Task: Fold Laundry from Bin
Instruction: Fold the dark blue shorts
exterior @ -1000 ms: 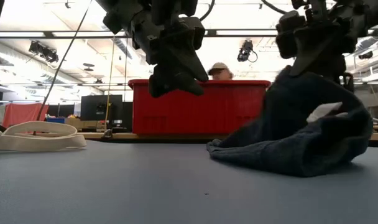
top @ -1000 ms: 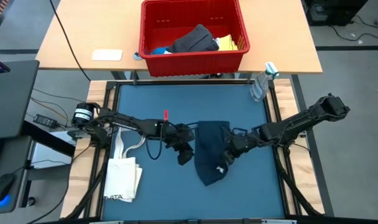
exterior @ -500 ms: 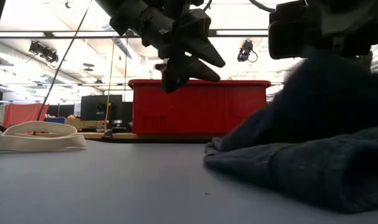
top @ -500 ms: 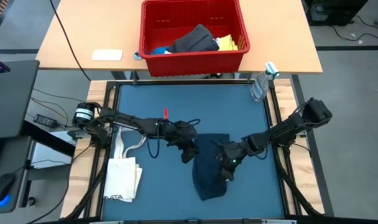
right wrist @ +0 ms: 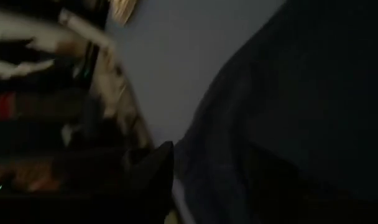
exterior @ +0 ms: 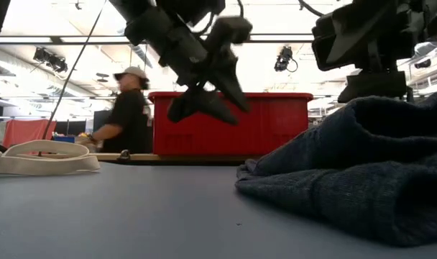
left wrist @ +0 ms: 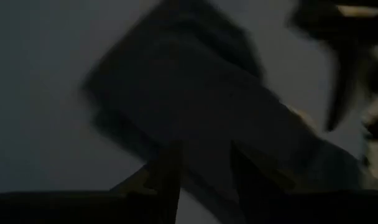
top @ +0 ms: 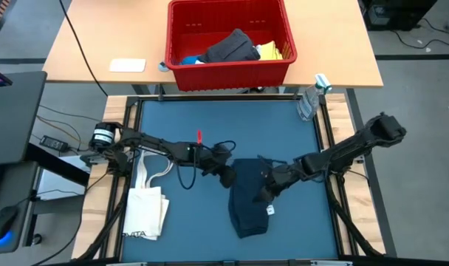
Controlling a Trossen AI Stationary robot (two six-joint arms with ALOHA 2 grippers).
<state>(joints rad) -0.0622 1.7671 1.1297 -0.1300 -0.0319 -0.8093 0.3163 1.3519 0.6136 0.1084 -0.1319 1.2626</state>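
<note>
At frame centre, a dark navy soft cloth (top: 248, 199) lies mid-fold on the blue tabletop (top: 298, 125); the right hand (top: 266, 191) hovers released above it, the left hand (top: 226, 176) hovers beside it, its grip unclear, and next comes regrasping an edge.

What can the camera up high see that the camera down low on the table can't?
Only the high view looks inside the red bin: dark grey, yellow and blue laundry. It also shows the cream tote bag and a water bottle.

Only the low view shows a person behind the bin.

Both show the bin, the navy cloth on the blue mat, the left pincer and the right arm.
</note>
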